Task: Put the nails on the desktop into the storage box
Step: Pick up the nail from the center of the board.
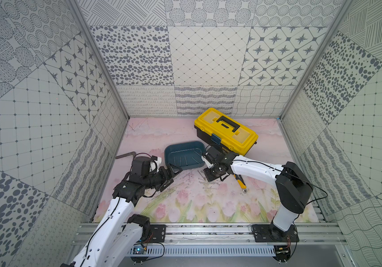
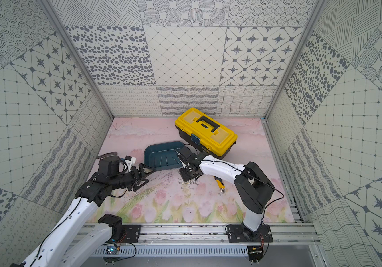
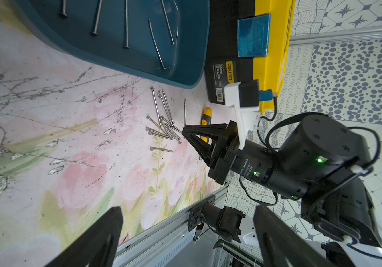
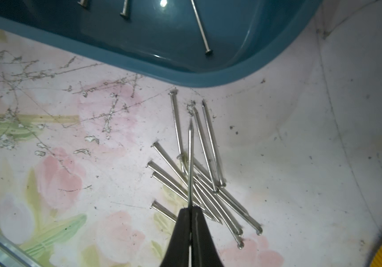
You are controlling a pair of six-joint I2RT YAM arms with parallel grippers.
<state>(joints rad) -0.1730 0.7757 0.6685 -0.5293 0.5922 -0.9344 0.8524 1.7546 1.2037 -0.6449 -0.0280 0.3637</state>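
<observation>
The teal storage box [image 1: 169,150] [image 2: 149,153] lies mid-desktop with several nails [image 3: 126,23] on its floor. A loose heap of grey nails [image 1: 209,183] [image 2: 188,183] [image 4: 217,194] rests on the pink tulip desktop [image 1: 185,203], just in front of the box's right corner. My right gripper [image 4: 191,208] [image 1: 206,179] hangs over that heap, shut on a single nail [image 4: 190,161] that sticks out past its fingertips. Beside the box's near-left corner my left gripper [image 3: 187,222] [image 1: 173,176] stands open, with nothing between its fingers.
A yellow-lidded black toolbox [image 1: 225,130] stands behind the box at the right. A yellow-and-black utility knife [image 1: 240,182] lies under my right forearm. A dark L-shaped bar [image 1: 125,154] lies by the left wall. Patterned walls close in three sides; a metal rail [image 1: 208,231] runs along the front.
</observation>
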